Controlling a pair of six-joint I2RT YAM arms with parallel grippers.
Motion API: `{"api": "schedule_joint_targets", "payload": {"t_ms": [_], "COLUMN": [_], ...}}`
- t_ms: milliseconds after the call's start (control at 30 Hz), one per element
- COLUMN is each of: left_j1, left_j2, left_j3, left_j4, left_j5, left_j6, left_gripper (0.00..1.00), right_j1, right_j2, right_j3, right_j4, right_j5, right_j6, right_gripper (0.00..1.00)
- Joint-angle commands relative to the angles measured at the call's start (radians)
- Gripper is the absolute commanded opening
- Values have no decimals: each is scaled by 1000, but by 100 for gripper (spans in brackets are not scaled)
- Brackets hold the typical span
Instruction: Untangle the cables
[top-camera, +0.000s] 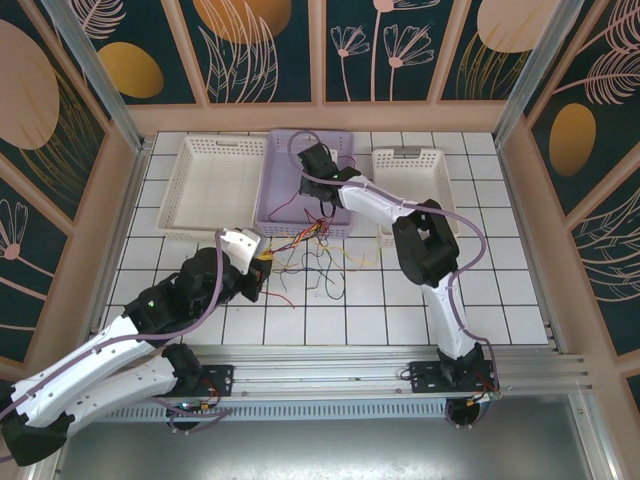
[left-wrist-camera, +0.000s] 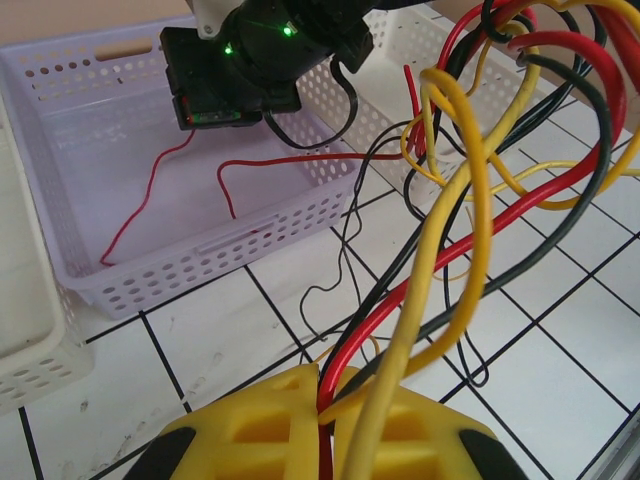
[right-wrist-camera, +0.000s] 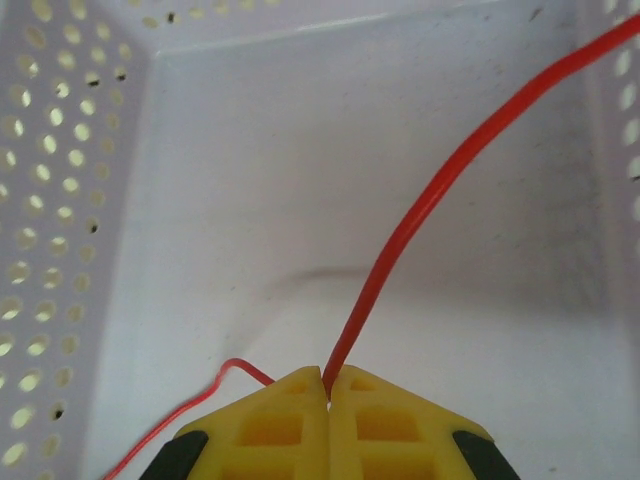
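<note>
Two grips | left gripper (left-wrist-camera: 325, 388): mixed cables (left-wrist-camera: 412, 310) | right gripper (right-wrist-camera: 327, 383): seemingly one red cable (right-wrist-camera: 435, 195)

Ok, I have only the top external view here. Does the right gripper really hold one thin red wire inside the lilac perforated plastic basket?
Observer: Yes. The right gripper is shut on one thin red wire, over the floor of the lilac perforated plastic basket.
Operator: And the left gripper, how many wires does it pinch?
Observer: The left gripper is shut on a bundle of cables: red, yellow and black strands go into its closed jaws.
</note>
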Motion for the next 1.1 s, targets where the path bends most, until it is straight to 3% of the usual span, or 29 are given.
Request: {"api": "schedule_joint_targets", "payload": {"t_ms": [0,233,600,733,900,1067], "left_j1": [4,4,4,3,3,5], "left_j2": [1,-3,-2,-2,-2,-6], "left_j3": [-4,-4,-6,-6,-4,-7], "left_j4": [28,29,30,29,30,28], "left_j5": [-1,7,10,12,12,11], "left_j6": [8,6,7,7,7,6], "left_gripper": [0,0,0,0,0,0], "right_j1": [-2,-58,4,-6,70,89], "right_j2": [-77,-8,51,8,-59,-47], "right_j3": [48,157,283,221,104,61], "right_j4": [-46,-178,-224,-190,-75,-87], "right_j5": [202,236,525,489,477,362], "right_j6": [-48,-93,-237,-235,-306,-273], "right_gripper": [0,0,0,0,0,0]}}
